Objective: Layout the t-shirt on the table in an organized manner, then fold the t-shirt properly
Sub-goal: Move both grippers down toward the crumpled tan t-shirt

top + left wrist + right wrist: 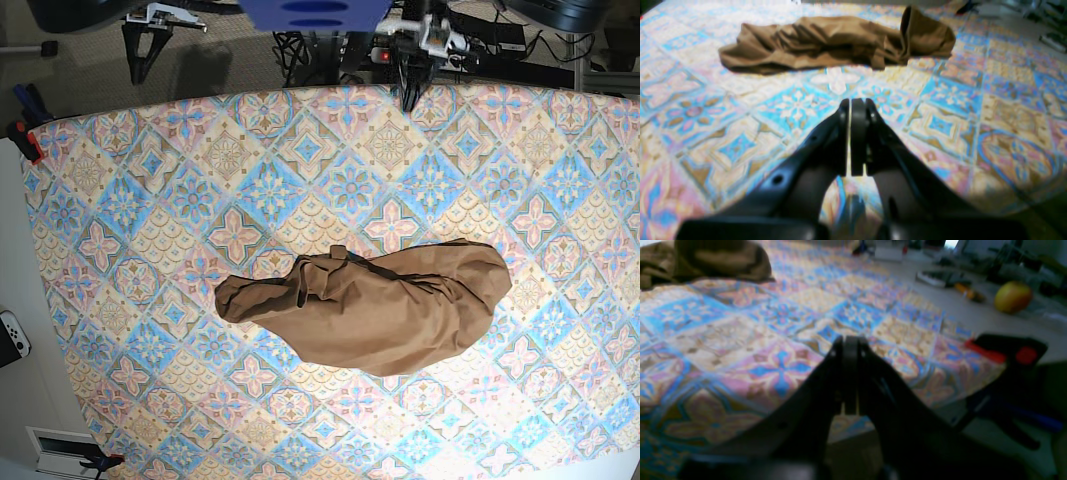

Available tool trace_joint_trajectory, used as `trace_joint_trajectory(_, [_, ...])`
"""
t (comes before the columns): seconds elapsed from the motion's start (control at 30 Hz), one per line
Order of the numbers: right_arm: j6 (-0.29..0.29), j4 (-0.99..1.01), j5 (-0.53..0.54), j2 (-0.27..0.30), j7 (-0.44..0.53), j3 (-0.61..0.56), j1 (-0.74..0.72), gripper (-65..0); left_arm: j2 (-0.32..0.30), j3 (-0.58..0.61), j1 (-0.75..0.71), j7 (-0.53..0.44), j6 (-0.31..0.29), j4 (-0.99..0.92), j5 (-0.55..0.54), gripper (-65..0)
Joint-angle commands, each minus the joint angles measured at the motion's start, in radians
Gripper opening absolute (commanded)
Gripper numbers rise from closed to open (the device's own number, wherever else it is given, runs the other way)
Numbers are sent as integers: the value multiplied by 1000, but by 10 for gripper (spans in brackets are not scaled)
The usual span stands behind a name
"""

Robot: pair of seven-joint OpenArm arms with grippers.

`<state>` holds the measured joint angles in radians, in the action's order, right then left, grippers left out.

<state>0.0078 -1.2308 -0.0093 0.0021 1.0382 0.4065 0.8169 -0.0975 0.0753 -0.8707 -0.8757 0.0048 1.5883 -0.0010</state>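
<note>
Looking for writing first, and I can't make out a single brand or label: the small white device with a dark round spot [13, 335] at the table's side carries marks too small to read, and the black-and-red clamp-like object [1007, 348] shows me no legible lettering either.

Now to the tools! The black, tapering left gripper [857, 103] has its fingers together, just a thin slit of light between them, and nothing is in its grasp. Over on the other arm, the black, pointed right gripper [850, 340] is closed too, tips together, holding nothing. Both are at the robot's edge of the big table in its blue, pink, peach and cream tile-patterned cloth [130, 240], well apart from the garment.

And there it lies, the plain tan-brown soft cloth t-shirt [390, 320], bunched and rumpled out on the patterned cloth, stretched sideways, a crease standing up toward one end. Neither gripper touches it. Off past the cloth, a yellow-and-red rounded object [1013, 297] sits on the pale surface.
</note>
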Motion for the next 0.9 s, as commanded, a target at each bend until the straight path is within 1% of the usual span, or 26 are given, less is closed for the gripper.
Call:
trace_joint_trajectory(0.0, [1, -53, 10, 9, -2, 6, 14, -646, 0, -2, -8, 10, 1, 63, -7, -650])
trace_joint_trajectory(0.17, [2, -275, 10, 9, -197, -2, 34, -646, -3, -2, -2, 281, 1, 289, -7, -650])
trace_joint_trajectory(0.27, [2, -395, 10, 14, -306, -36, 34, -645, -3, -2, 23, 416, 1, 373, -7, -650])
trace_joint_trajectory(0.43, [2, -534, 10, 14, -556, -93, 29, -645, -6, -6, 104, 614, 1, 416, -7, -650])
trace_joint_trajectory(0.5, [2, -557, 10, 14, -651, -119, 28, -645, -8, -6, 144, 677, 1, 413, -4, -650])
trace_joint_trajectory(0.57, [2, -568, 10, 16, -723, -151, 26, -645, -8, -6, 173, 743, 1, 413, 0, -650])
trace_joint_trajectory(0.63, [2, -579, 10, 16, -761, -169, 12, -645, -8, -6, 192, 780, 1, 413, -1, -650])
trace_joint_trajectory(0.73, [2, -577, 10, 16, -792, -177, -38, -645, -5, -6, 203, 817, 1, 398, -3, -650])
trace_joint_trajectory(0.87, [2, -564, 10, 16, -836, -177, -92, -645, -1, -2, 256, 830, 1, 281, -4, -650])
